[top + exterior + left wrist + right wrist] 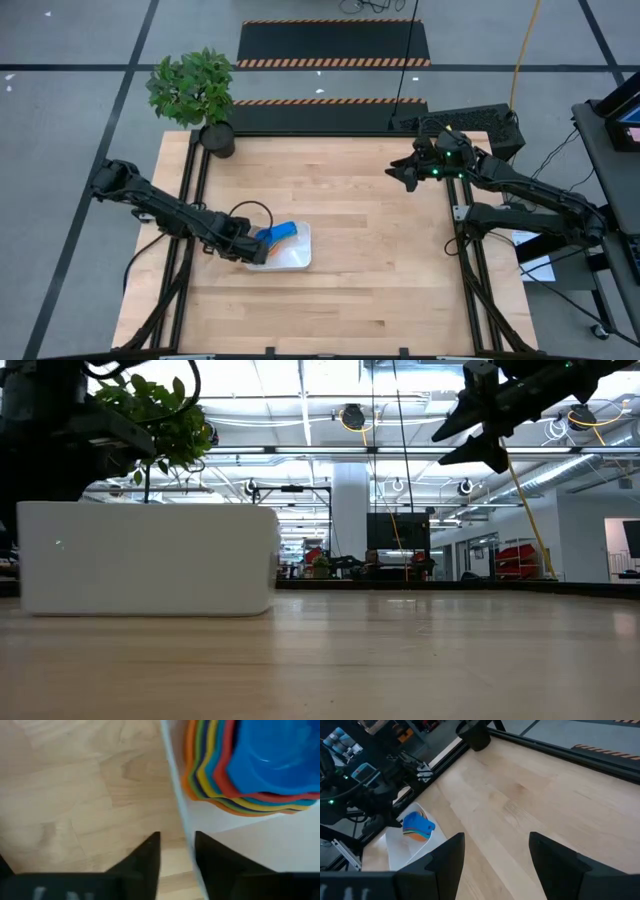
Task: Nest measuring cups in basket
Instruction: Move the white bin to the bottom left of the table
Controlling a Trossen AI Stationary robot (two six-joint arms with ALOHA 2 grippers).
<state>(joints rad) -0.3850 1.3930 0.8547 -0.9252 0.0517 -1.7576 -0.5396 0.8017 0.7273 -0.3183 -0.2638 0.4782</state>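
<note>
**Cups stacked in the basket, left gripper at its rim**

Nearest the front edge: bare pale wooden table (360, 290), butcher-block planks, nothing on it there.

Mid-table, left side: the white basket (290, 258). Inside it sit the measuring cups (277, 233), nested one in another. The left wrist view shows the stack close up: blue bowl on top, then red, light blue, green, yellow and orange edges fanned beneath. The stack lies toward the basket's left end.

Left gripper (247, 249) is at the basket's left rim. Its two dark fingers (145, 860) stand one on each side of the thin white wall, narrowly parted; I cannot tell whether they pinch the wall or only straddle it. They are not touching the cups.

Farther back, right side: right gripper (405, 172) hangs in the air above the table's rear right part, well apart from the basket. Jaws part open, holding nothing.

Far left corner: a dark plant pot (217, 138) with a leafy green plant.

No brand, label or writing readable on cups, basket or arms.
</note>
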